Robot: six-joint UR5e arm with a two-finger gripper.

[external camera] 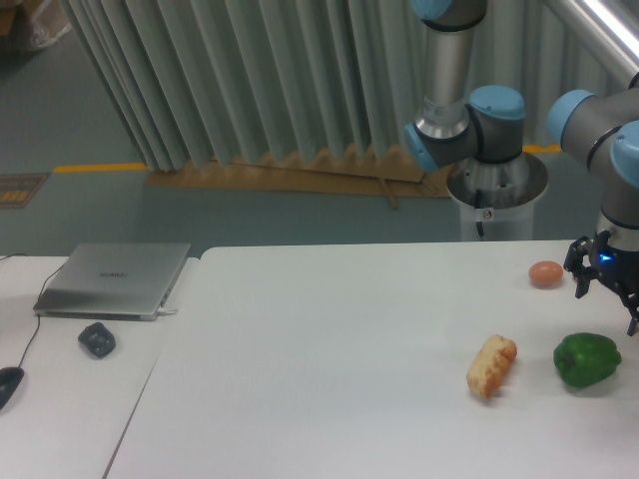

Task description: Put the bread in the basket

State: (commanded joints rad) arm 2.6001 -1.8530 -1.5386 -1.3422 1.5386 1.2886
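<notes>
The bread (491, 365), a tan roll with an orange-brown crust, lies on the white table right of centre. My gripper (605, 302) hangs at the far right edge, above and just behind the green pepper (586, 359), well to the right of the bread. Its dark fingers (580, 285) stand apart with nothing between them. The basket is out of view.
A small orange-brown egg-like ball (545, 273) sits behind the bread, left of the gripper. On the left side table rest a closed grey laptop (115, 279), a small dark object (97, 339) and a mouse (8, 383) with its cable.
</notes>
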